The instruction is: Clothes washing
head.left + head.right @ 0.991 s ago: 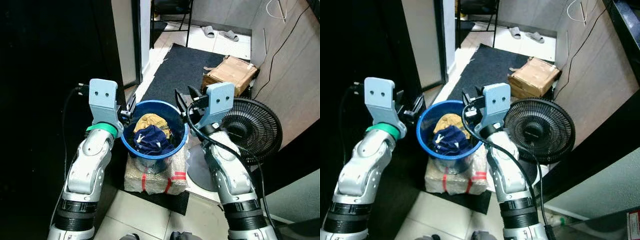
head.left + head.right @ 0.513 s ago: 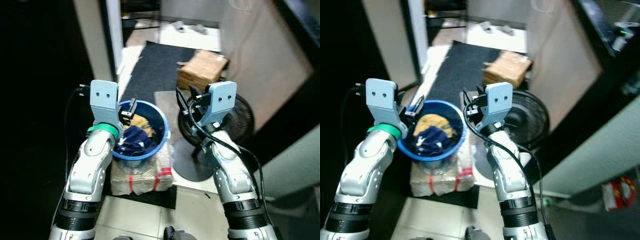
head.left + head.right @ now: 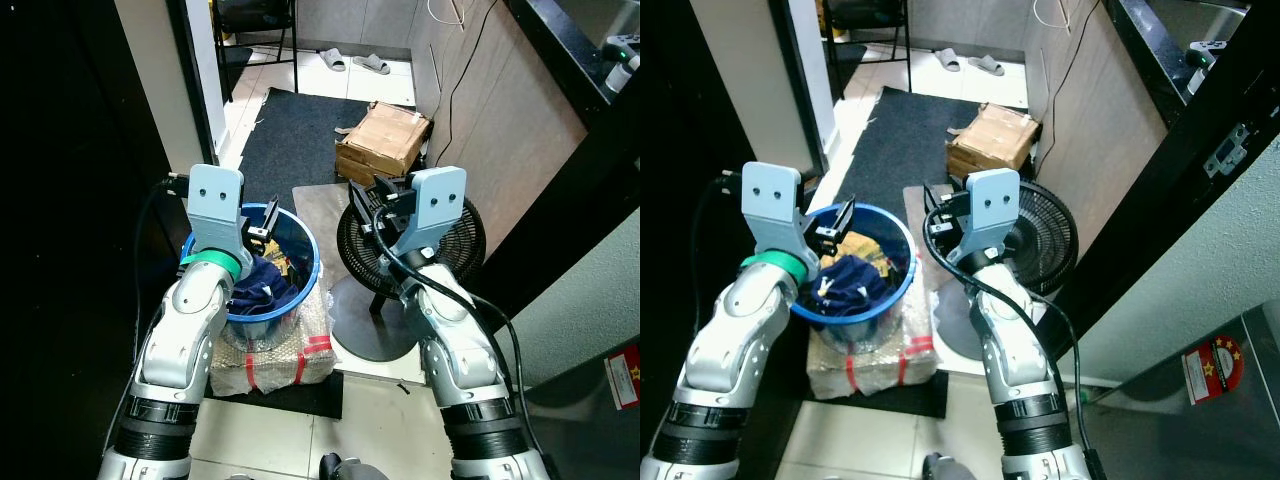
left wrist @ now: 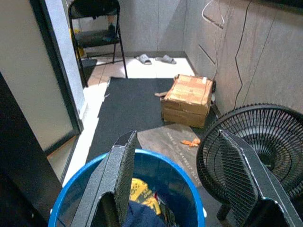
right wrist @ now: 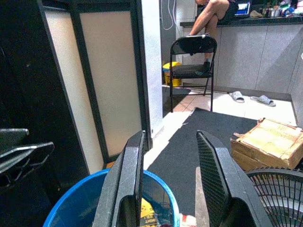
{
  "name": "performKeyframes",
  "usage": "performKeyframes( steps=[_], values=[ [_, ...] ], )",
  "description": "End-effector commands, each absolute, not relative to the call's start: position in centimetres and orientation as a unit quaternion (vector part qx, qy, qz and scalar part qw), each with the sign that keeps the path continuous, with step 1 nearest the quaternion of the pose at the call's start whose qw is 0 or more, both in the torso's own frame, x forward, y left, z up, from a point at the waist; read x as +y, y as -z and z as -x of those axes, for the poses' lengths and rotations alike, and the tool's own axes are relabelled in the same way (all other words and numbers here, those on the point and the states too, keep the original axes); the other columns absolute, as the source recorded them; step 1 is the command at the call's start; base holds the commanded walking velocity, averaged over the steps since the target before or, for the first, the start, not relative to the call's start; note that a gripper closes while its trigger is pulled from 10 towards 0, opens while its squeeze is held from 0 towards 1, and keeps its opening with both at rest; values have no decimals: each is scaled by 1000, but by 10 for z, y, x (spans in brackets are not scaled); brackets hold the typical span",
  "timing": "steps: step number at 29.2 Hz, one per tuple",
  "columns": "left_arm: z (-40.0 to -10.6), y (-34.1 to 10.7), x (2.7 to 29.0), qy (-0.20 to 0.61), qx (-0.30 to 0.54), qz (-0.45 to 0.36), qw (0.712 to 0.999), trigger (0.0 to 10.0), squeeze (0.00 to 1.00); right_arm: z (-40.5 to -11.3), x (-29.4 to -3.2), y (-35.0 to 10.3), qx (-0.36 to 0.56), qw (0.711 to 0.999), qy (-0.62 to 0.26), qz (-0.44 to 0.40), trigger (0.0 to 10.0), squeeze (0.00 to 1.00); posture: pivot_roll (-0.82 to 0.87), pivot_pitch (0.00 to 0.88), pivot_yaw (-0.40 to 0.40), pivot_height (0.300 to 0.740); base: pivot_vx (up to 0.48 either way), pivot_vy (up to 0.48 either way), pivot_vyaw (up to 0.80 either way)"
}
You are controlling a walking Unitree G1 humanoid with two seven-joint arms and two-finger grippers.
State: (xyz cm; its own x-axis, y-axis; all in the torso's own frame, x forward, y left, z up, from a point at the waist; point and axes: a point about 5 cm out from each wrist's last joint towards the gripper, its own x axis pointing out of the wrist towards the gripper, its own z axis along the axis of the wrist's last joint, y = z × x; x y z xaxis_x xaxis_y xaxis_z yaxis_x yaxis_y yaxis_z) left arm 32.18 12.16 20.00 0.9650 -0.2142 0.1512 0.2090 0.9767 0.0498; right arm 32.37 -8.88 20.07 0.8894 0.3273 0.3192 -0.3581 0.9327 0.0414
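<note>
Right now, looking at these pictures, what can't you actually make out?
- The clothes deep in the blue bucket: in the eye views the left gripper and the bucket wall cover them, so their number is unclear.
- The wrapped bundle under the bucket: its contents are hidden by plastic.
- The person on the chair: right wrist view, cut off by the top edge.
- The red sticker: print too small.

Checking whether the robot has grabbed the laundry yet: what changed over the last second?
Mostly the camera: the view swung right. The right hand, earlier beside the blue bucket, now hangs before the fan. The left hand stays at the rim, open; the clothes remain inside, untouched.
</note>
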Motion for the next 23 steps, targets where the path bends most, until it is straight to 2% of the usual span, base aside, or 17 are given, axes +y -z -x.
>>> performKeyframes(
  steps=[1,16,23],
  values=[
    [-321,-196,122,109,-76,-23,991,10000,0,-324,-87,-201,-157,970,-176,-49,10000,0,33,47,-3,740,274,0,0],
    [-322,-197,123,104,-78,-25,991,10000,0,-324,-87,-201,-158,970,-177,-48,10000,0,36,55,-4,740,438,0,0],
    [-323,-196,123,101,-72,-23,992,10000,0,-324,-87,-201,-159,970,-177,-48,10000,0,36,58,-4,740,0,0,0]
  ],
)
